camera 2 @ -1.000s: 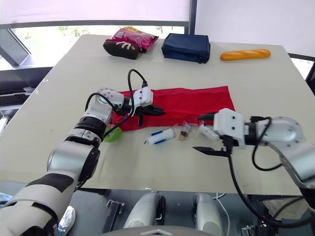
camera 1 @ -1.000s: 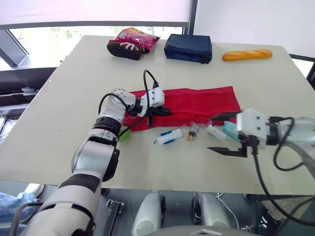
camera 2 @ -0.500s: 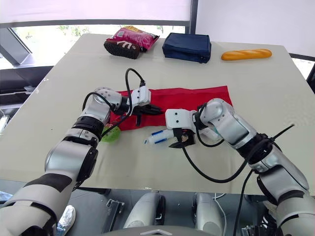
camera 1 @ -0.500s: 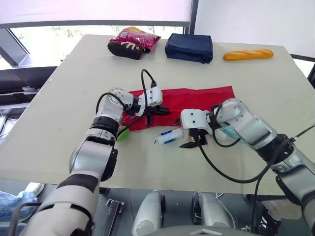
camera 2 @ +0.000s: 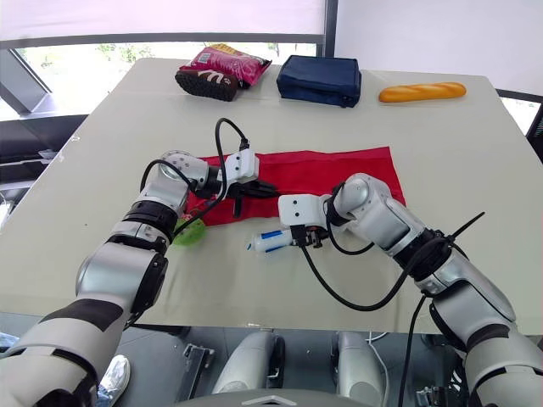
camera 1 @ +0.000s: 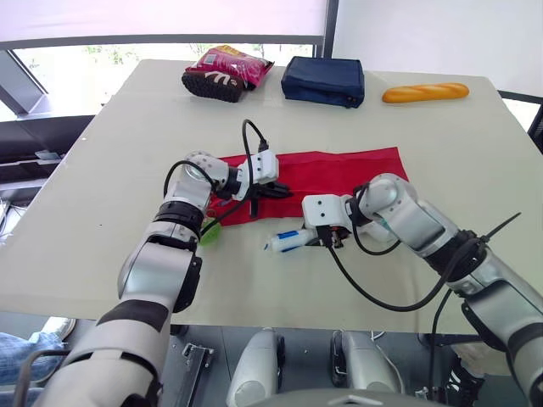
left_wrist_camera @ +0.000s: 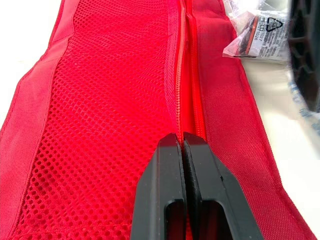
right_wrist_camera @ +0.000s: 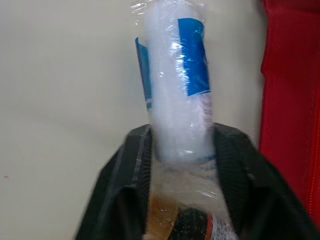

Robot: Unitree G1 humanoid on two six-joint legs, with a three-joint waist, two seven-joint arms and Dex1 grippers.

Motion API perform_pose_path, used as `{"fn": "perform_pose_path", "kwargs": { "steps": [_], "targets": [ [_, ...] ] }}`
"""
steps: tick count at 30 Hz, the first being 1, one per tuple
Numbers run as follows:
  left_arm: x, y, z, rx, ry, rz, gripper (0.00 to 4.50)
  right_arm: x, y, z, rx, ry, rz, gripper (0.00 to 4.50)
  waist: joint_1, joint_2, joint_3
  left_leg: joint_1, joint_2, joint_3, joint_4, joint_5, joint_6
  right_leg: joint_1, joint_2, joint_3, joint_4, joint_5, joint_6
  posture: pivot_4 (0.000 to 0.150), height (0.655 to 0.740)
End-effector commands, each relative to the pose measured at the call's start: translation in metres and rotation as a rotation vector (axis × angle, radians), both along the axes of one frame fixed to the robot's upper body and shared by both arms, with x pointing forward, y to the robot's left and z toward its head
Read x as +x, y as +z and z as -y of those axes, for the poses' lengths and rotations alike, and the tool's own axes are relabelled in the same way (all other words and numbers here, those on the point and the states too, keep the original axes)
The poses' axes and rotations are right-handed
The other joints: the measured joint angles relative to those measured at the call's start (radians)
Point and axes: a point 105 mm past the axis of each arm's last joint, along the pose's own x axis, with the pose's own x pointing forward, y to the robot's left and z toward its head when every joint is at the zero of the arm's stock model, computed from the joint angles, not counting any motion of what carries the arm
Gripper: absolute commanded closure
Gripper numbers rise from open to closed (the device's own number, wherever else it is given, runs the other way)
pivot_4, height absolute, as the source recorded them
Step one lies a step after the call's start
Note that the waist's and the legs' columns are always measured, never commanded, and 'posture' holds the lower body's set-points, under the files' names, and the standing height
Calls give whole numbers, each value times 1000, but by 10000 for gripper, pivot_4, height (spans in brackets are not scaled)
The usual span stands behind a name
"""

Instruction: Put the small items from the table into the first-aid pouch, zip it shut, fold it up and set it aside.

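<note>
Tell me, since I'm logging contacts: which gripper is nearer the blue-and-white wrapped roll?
Right. The right gripper is closing on the wrapped roll; the left gripper pinches the red pouch at its zipper.

R gripper (camera 2: 299, 240) at wrapped roll (camera 2: 267, 242), just beside red pouch (camera 2: 339, 174) — L gripper (camera 2: 259, 188) on pouch's left end.

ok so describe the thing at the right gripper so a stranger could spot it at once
On the pale table, find the long red pouch spread across the middle. Just off its near edge, at the right gripper, lies a white roll. It alone is a cylinder in clear wrap with a blue label; the clear packet nearby is lumpy.
</note>
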Motion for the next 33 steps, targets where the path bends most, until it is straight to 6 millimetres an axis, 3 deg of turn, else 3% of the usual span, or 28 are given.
{"fn": "perform_pose_path", "kwargs": {
  "steps": [1, 2, 4, 7, 11, 15, 20, 26, 33],
  "targets": [
    [3, 8, 3, -11, -5, 34, 45000, -5, 29, -1, 145, -74, 3, 39332, -1, 0, 0, 0, 0, 0, 0, 0, 0, -1, 0, 0, 0, 0, 0, 1500, 7164],
    [3, 9, 4, -17, -3, 35, 45000, -6, 34, 0, 180, -106, -14, 42703, -2, 0, 0, -4, 0, 0, 1, 0, 0, -3, 0, 0, 1, 0, 0, 1500, 7164],
    [4, 10, 4, -25, 0, 36, 45000, -8, 40, 4, 226, -159, -45, 44084, -3, 0, 0, -4, 0, 0, 1, 0, 0, -4, 0, 0, 1, 0, 0, 1500, 7164],
    [4, 11, 5, -45, 4, 29, 45000, -10, 47, 18, 295, -276, -110, 44101, -2, 0, 0, -4, 0, 0, 1, 0, 0, -4, 0, 0, 2, 0, 0, 1500, 7164],
    [4, 12, 7, -64, -1, 27, 45000, -8, 45, 46, 392, -565, -275, 44101, 0, 0, 0, -4, 0, -1, 1, 0, 0, -4, -1, -1, 1, 0, 0, 1500, 7164],
    [4, 14, 9, -85, -3, 30, 45000, -10, 42, 56, 435, -727, -406, 44101, -2, 0, 0, -4, -1, -1, 1, 0, 0, -4, -1, 0, 2, 0, 0, 1500, 7164],
    [4, 19, 12, -117, -4, 35, 45000, -4, 36, 54, 488, -884, -583, 44101, -10, 0, 0, -4, -1, -6, 1, 0, 0, -4, -1, 0, 3, 0, 0, 1500, 7164],
    [6, 23, 13, -140, 0, 42, 45000, -2, 33, 34, 586, -895, -751, 44101, -16, 0, 0, -4, -3, -7, 1, 0, 0, -4, -3, -1, 3, 0, 0, 1500, 7164],
    [5, 27, 13, -160, -3, 46, 45000, 8, 25, 31, 642, -1034, -863, 44101, -17, 0, 0, -5, -3, -8, 1, 0, 0, -4, -4, -1, 4, 0, 0, 1500, 7164]
  ]
}}
